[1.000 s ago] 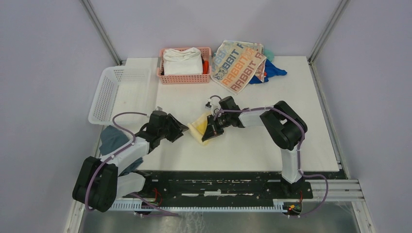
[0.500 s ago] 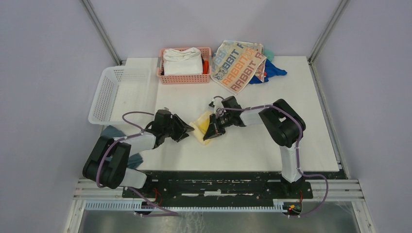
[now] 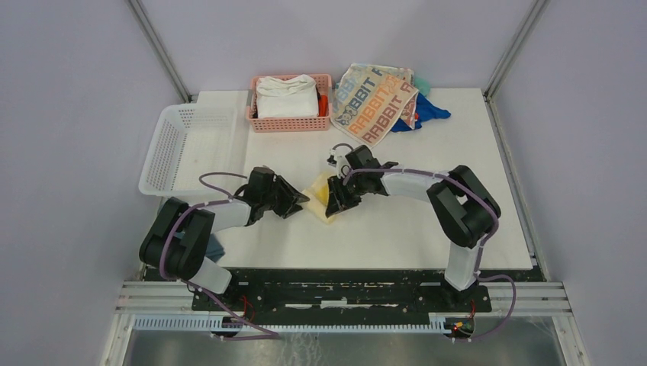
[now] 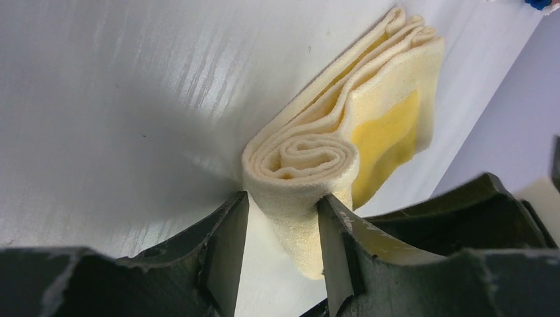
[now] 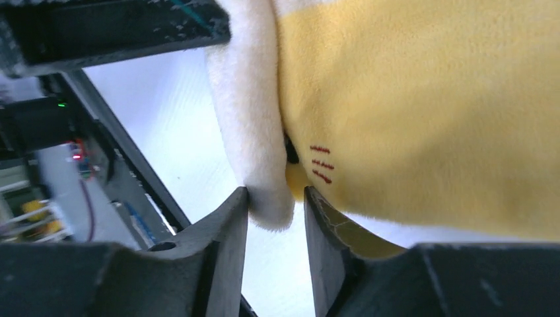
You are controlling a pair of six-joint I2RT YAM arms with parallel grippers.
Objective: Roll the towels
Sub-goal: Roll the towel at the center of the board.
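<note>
While the yellow towel [image 3: 320, 198] lies centre of the table [image 3: 458, 152], the left hand [image 3: 301, 204] pinches its rolled end and the right hand [image 3: 334, 207] straddles a pale edge, jaws narrowly apart. Rolling's under way, I'd say; next, wind up the loose tail. Only the left wrist shows the spiral; only overhead shows the RABBIT towel [image 3: 374, 103] waiting at the far edge

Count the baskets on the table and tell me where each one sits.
2. A white basket at the far left edge, and a pink basket at the far middle, holding a white folded cloth.
</note>
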